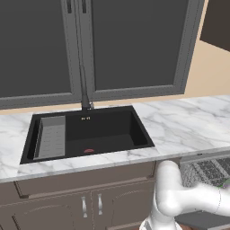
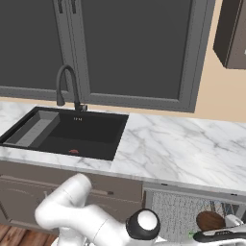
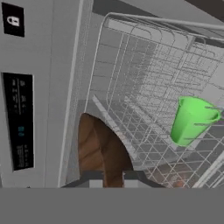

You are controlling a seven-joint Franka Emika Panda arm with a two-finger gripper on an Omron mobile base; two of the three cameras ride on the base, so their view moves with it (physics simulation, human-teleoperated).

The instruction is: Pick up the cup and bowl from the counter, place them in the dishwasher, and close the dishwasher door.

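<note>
The dishwasher stands open under the counter [image 1: 188, 126], its grey wire rack [image 3: 148, 78] pulled into view. A green cup [image 3: 192, 120] sits tilted inside the rack. The brown bowl [image 3: 100, 146] stands on edge at the rack's near side, and my gripper [image 3: 113, 183] is shut on its rim, one fingertip on each side. From the right base view the bowl [image 2: 210, 220] shows low over the rack [image 2: 178, 211]. The dishwasher door [image 3: 48, 87] is a grey panel with a black control strip, beside the rack.
A black sink [image 1: 90, 130] with a dark tap [image 2: 67, 81] is set in the marble left of the dishwasher. Brown cabinet doors [image 1: 90, 202] run below the sink. Dark wall cabinets [image 1: 130, 45] hang above the counter.
</note>
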